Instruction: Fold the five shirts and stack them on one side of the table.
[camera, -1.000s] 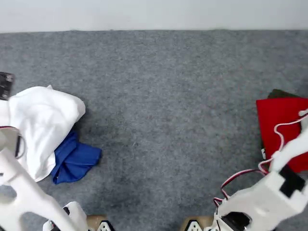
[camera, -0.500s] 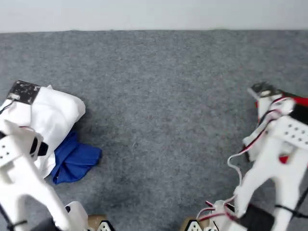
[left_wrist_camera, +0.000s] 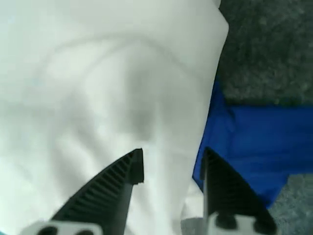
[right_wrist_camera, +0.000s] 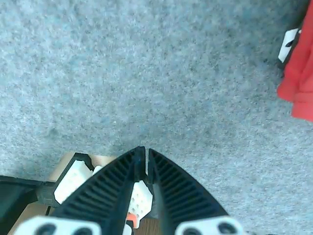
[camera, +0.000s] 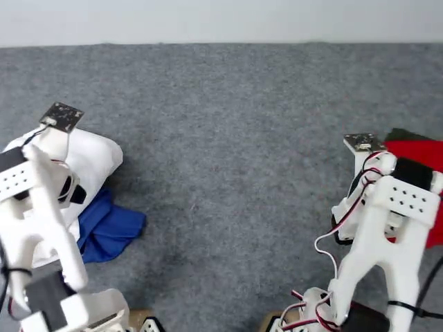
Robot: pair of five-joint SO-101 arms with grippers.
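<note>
Claws: the left claw is partly open and has nothing in it; the right claw is pressed shut and has nothing in it.
Under left claw: the white shirt, close below. I cannot tell if the claw touches it.
Under right claw: bare gray mat, with a part of the arm's own base close by.
White shirt: a crumpled heap at the left side of the table.
Blue shirt: crumpled too, just beside the white shirt. The white shirt lies over part of it.
Red shirt: folded flat at the right side of the table, near the right claw but not touching it.
Dark shirt: under the red shirt, with one edge poking out at the far side.
Arms: the left arm stands over the white shirt; the right arm stands in front of the red shirt.
</note>
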